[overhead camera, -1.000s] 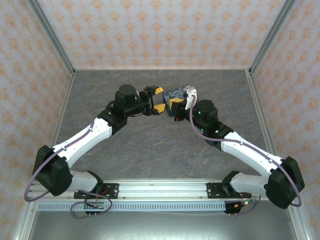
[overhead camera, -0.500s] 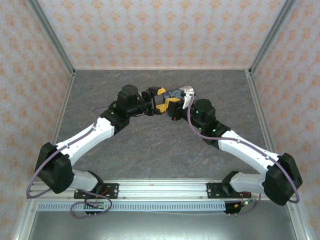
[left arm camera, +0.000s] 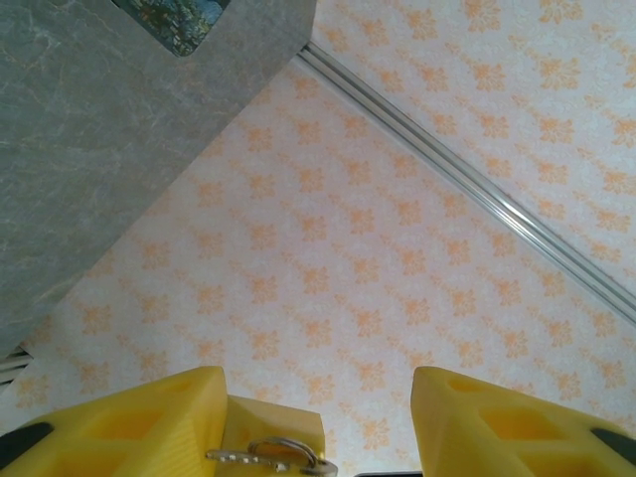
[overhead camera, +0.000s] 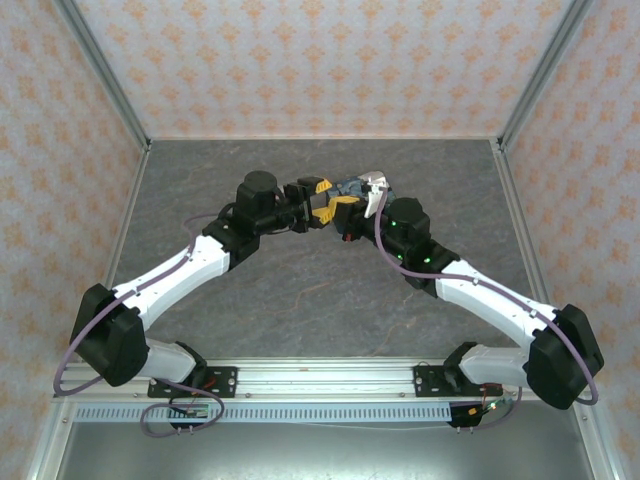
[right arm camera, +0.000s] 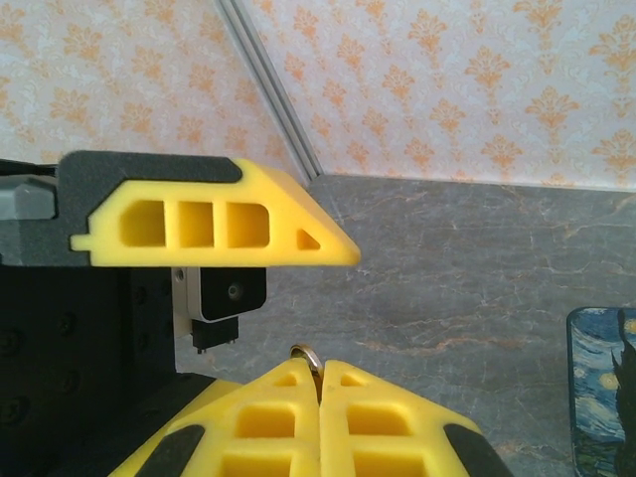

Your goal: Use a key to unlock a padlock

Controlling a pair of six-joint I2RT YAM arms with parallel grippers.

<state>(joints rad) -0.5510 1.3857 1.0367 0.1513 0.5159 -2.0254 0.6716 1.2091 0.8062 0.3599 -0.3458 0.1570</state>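
Note:
My right gripper [right arm camera: 320,370] is shut, with a small metal ring [right arm camera: 305,354] poking out between its yellow tips. In the left wrist view that ring [left arm camera: 288,453] hangs with a toothed key [left arm camera: 231,456] against the right gripper's yellow tip [left arm camera: 273,422]. My left gripper [left arm camera: 318,427] is open, its fingers on either side of that tip and key. One left finger [right arm camera: 199,224] lies across the right wrist view. From above, both grippers [overhead camera: 322,200] [overhead camera: 338,206] meet nose to nose at mid-table. The padlock is hidden.
A blue-and-yellow swirl-printed tin [overhead camera: 352,186] lies on the grey table [overhead camera: 300,290] just behind the two grippers, seen too at a frame edge [right arm camera: 606,388] [left arm camera: 174,22]. Patterned walls with metal corner rails [overhead camera: 110,90] enclose the table on three sides.
The two grippers have come closer together, the right one shifting left toward the left one. The left gripper's jaws have narrowed around the right gripper's tip. The right gripper stays shut.

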